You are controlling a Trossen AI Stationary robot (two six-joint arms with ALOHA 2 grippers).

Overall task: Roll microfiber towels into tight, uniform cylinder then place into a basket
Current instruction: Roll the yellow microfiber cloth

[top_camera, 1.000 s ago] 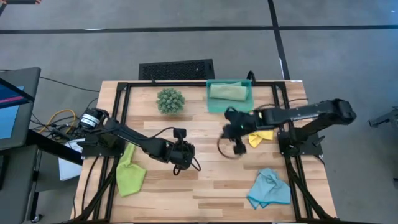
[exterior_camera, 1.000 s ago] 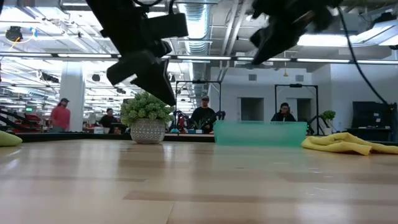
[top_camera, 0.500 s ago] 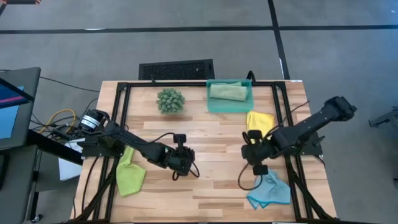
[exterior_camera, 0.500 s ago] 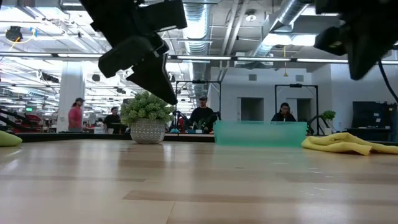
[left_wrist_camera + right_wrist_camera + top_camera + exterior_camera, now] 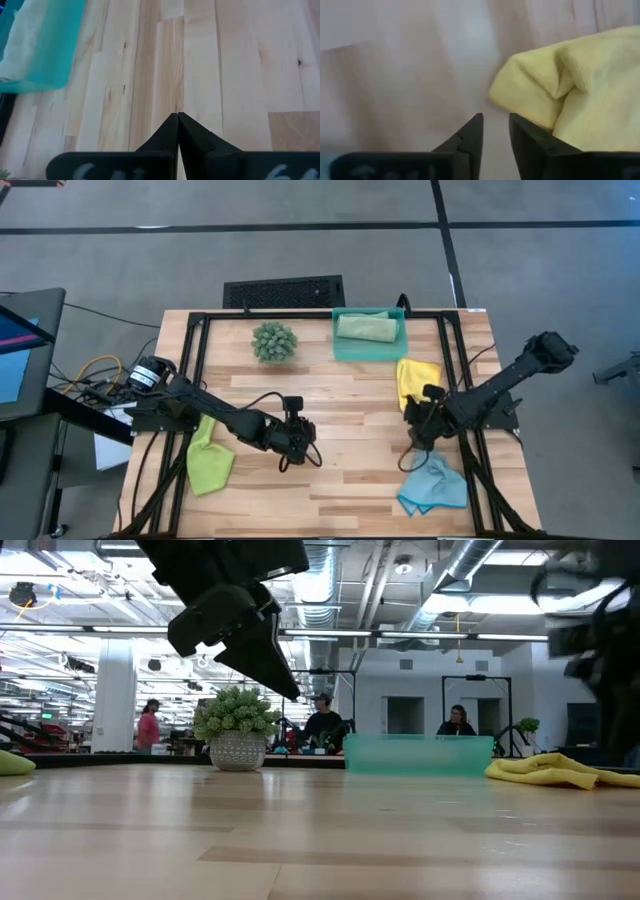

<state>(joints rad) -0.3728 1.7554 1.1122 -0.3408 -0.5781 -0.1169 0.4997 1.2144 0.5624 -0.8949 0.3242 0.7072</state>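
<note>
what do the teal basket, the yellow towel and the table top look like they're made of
Teal basket: probably plastic, translucent with a smooth low wall. Yellow towel: soft cloth, likely microfiber, with a fine nubbly matte weave and loose folds. Table top: light wood in joined strips with visible grain, a butcher-block look.

A light wooden table (image 5: 330, 480) carries a round spiky green plant ball (image 5: 274, 341) in a pale patterned pot (image 5: 237, 751), near the far edge, left of centre. A black slotted grille (image 5: 283, 291) lies on the grey floor just beyond that edge. Cables (image 5: 95, 377) trail off the left side. People (image 5: 322, 723) sit and stand in the room behind.
</note>
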